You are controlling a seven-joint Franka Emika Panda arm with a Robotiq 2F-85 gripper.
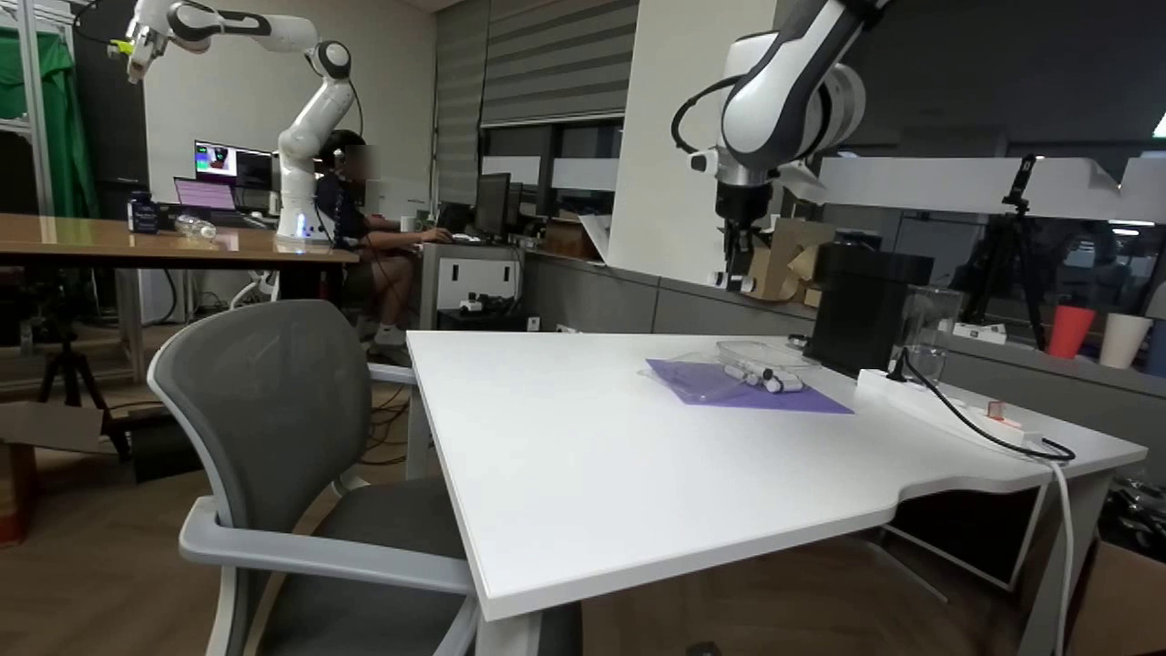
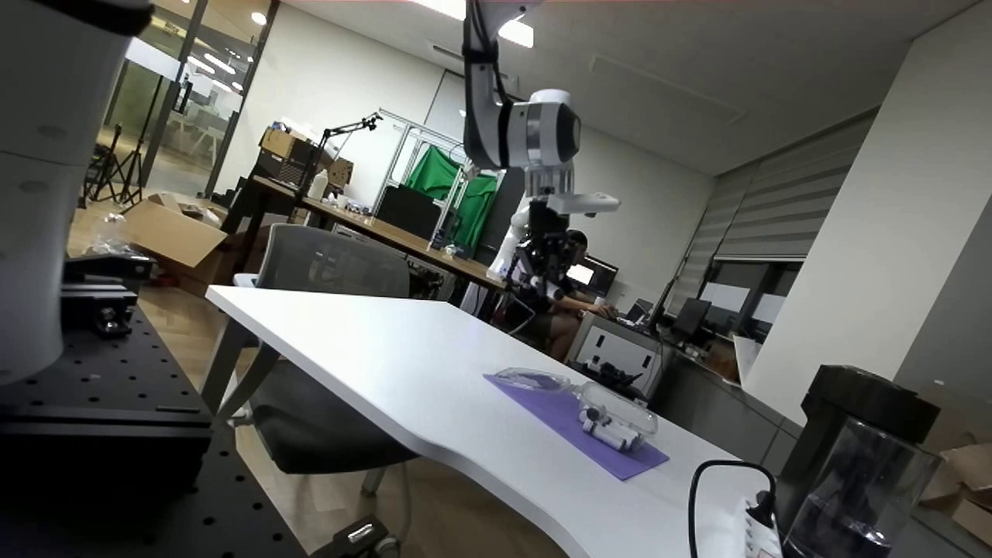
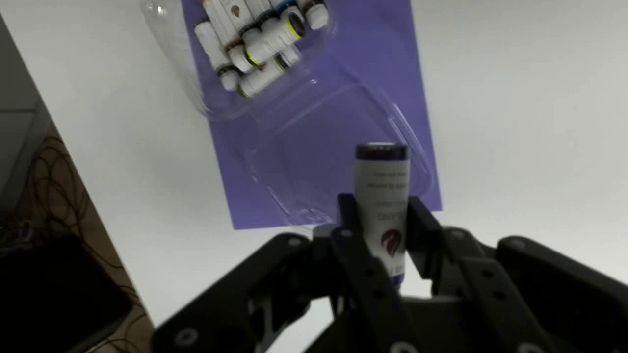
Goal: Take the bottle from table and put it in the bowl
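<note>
The wrist view's top edge crops the clear bowl (image 3: 221,110); fine print on the held bottle (image 3: 381,196) is blurred.

Bottle (image 3: 381,177): smooth, paper-looking label, glossy end. Bowl (image 2: 625,404): clear, shiny plastic. Mat (image 3: 378,49): matt; paper or thin foam, cannot tell which. Table (image 1: 592,474): smooth, low sheen. Gripper (image 3: 381,202): matt. Chair back (image 1: 273,401): mesh.

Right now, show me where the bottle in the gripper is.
The wrist view shows the bottle right of centre, held by the gripper, with the purple sheet behind its upper end. Both exterior views show it raised off the white table.
</note>
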